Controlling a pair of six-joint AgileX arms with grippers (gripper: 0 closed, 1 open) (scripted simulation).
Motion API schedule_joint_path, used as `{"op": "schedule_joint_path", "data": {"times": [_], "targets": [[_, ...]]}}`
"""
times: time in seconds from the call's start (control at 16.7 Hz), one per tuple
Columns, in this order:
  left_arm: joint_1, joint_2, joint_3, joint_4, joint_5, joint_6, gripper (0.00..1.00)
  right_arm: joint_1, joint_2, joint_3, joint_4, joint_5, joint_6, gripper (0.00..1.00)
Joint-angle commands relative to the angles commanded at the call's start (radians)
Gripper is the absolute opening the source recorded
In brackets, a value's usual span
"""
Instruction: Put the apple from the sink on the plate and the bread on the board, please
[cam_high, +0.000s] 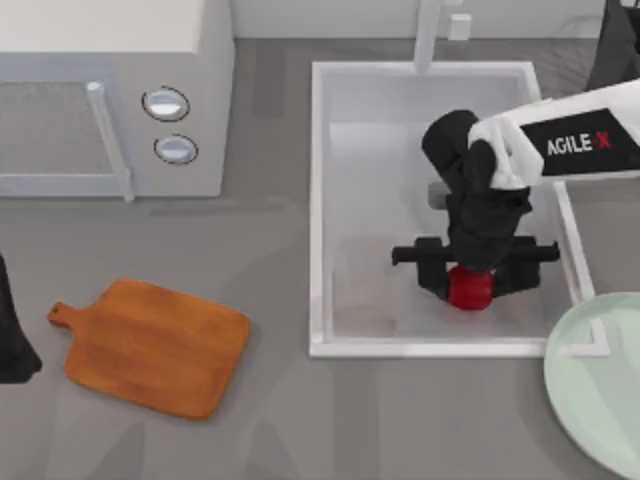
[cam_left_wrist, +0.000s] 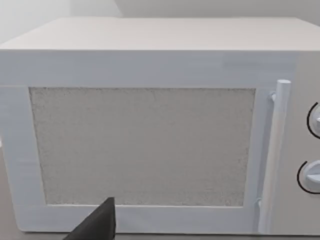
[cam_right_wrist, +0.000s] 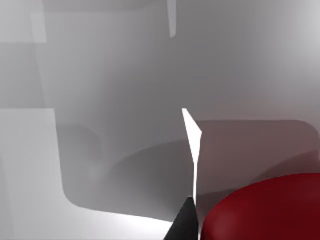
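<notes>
The red apple (cam_high: 468, 290) sits low in the white sink (cam_high: 318, 200), near its front wall. My right gripper (cam_high: 470, 278) reaches down into the basin and is shut on the apple; in the right wrist view one dark fingertip (cam_right_wrist: 184, 222) presses against the apple (cam_right_wrist: 265, 210). The mint-green plate (cam_high: 600, 390) lies at the table's front right corner, just outside the sink. The wooden board (cam_high: 150, 345) lies at the front left. The bread is out of view. My left gripper (cam_high: 12, 345) stays parked at the far left edge, open.
A white microwave (cam_high: 120, 90) with two round knobs stands at the back left, and the left wrist view faces its door (cam_left_wrist: 142, 145). The faucet (cam_high: 430, 35) rises behind the sink. Bare grey counter lies between board and sink.
</notes>
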Motion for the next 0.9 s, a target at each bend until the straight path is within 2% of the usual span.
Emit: {"op": "schedule_joint_path", "data": {"times": [0.24,0.6,0.9], "targets": [[0.000,0.000,0.000,0.000,0.000,0.000,1.00,-0.002,-0.085,0.036,-0.072,0.019,-0.008,0.00],[0.000,0.000,0.000,0.000,0.000,0.000,1.00,-0.003,-0.213,0.132,-0.308,0.018,-0.010,0.00],[0.000,0.000,0.000,0.000,0.000,0.000,1.00,-0.002,-0.232,0.143,-0.332,0.017,-0.009,0.00]]}}
